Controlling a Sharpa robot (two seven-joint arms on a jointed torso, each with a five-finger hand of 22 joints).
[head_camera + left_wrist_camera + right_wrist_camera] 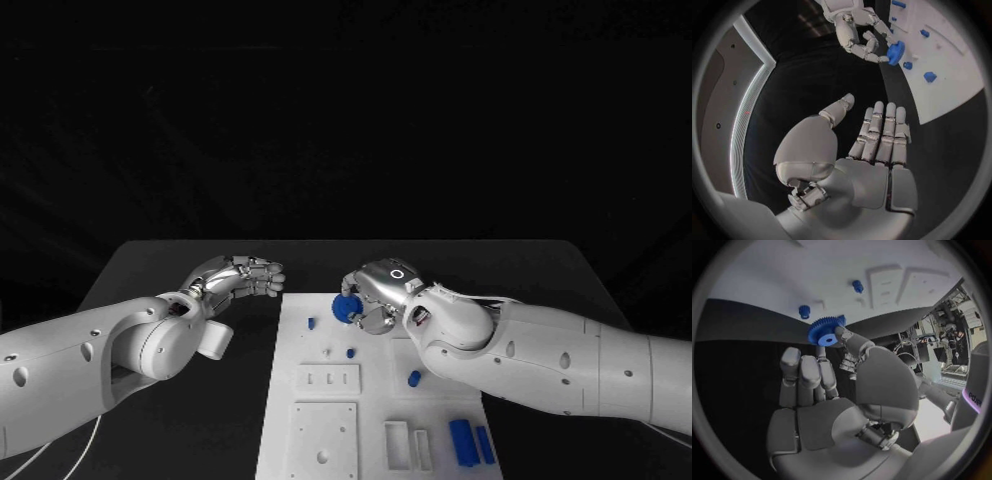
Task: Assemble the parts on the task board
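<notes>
— Where is the gear?

— In my right hand (pixel 378 300). I pinch the blue gear (pixel 345 308) between my thumb and a fingertip, my other fingers loose beside it. It hangs near the middle of the white board's far edge, where white meets black table (pixel 188 262). In my right wrist view the gear (pixel 825 332) shows its toothed rim and its centre hole.

— And your left hand?

— My left hand (pixel 242 277) holds nothing. It sits over bare table just left of the board's far corner. From my left wrist its fingers (pixel 882 130) lie straight and side by side, the thumb standing apart from them.

— How much room is there to move?

— The table is bare beyond the board's far edge and along its left side. My two hands are near each other, with a gap of dark table between them.

— Count the blue pieces.

— One gear in my grip. On the board: two small pegs, one (pixel 312 323) near the left edge and one (pixel 352 352) toward the middle; one small piece (pixel 414 378) further right; two long bars (pixel 462 441) side by side near the right front corner. Six that I can see.

— Anything else on the board?

— Raised white blocks: one (pixel 329 378) mid-board, a larger one (pixel 322 438) nearer me, and two narrow ones (pixel 397 446) beside it.
</notes>
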